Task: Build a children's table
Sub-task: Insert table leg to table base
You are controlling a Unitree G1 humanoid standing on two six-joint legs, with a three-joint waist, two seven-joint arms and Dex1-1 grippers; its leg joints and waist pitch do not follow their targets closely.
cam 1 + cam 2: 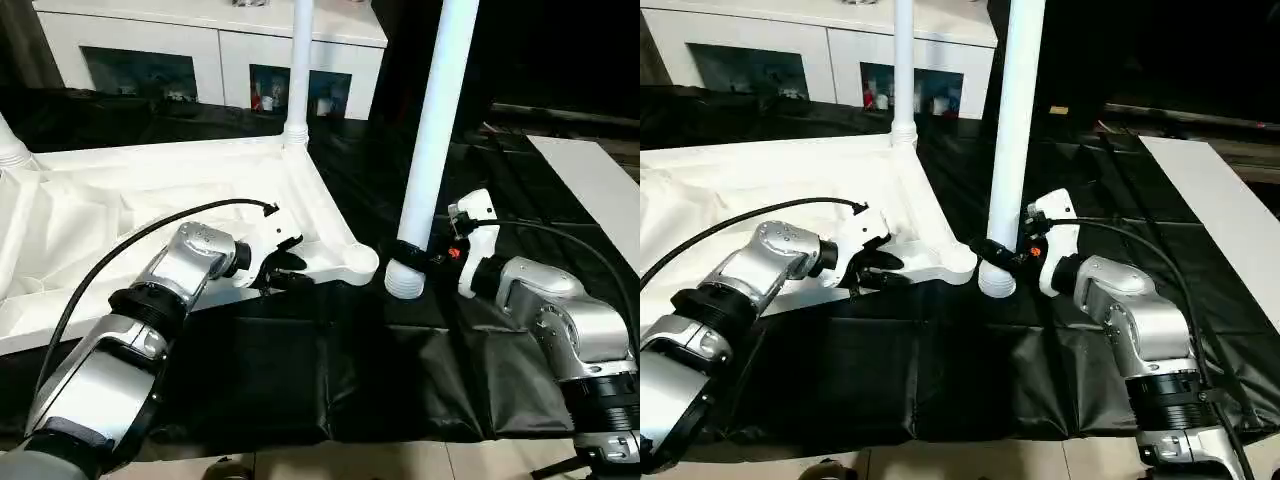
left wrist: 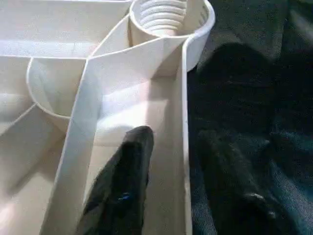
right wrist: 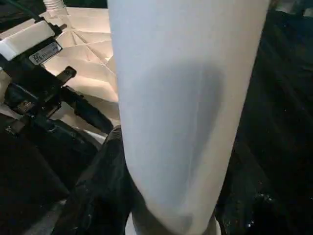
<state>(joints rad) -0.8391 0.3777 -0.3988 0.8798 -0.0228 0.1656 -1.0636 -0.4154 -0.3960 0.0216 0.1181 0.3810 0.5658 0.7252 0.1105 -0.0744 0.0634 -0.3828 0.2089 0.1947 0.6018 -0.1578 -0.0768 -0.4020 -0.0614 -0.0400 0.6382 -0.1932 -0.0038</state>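
Black sheet (image 1: 300, 370) spread across the whole surface, wrinkled along the near edge. Far behind, white cabinet (image 1: 200, 45) with dark glass doors; off to the right, flat white panel (image 1: 590, 190) lying on the sheet.

On the left half of the surface: tabletop (image 1: 120, 200), upside down, ribbed underside facing up. At its far right corner, fitted leg (image 1: 299, 70) standing upright in the socket. At the far left corner, base of a second leg (image 1: 12, 148), cut off by the picture's edge. At the near right corner, round corner socket (image 1: 355, 262), threaded inside, nothing in it.

Just right of that socket: held leg (image 1: 435, 120), upright with a slight lean, wide ribbed foot a little above the black sheet, beside the socket and not in it. Right pincer (image 1: 412, 254) clamped around this leg low down, just above the foot, black fingers wrapped on either side, silver forearm reaching in from the near right.

Left pincer (image 1: 285, 268) at the tabletop's near rim (image 2: 185, 122), a little left of the empty socket. Seen from the left wrist: fingers (image 2: 128, 171) set astride the rim wall, one down inside the rib channel, the other outside over the black sheet. Gap moderate, neither narrow nor wide; each finger a little apart from the wall, no squeeze on the plastic to be seen. Black cable arching over the left forearm.
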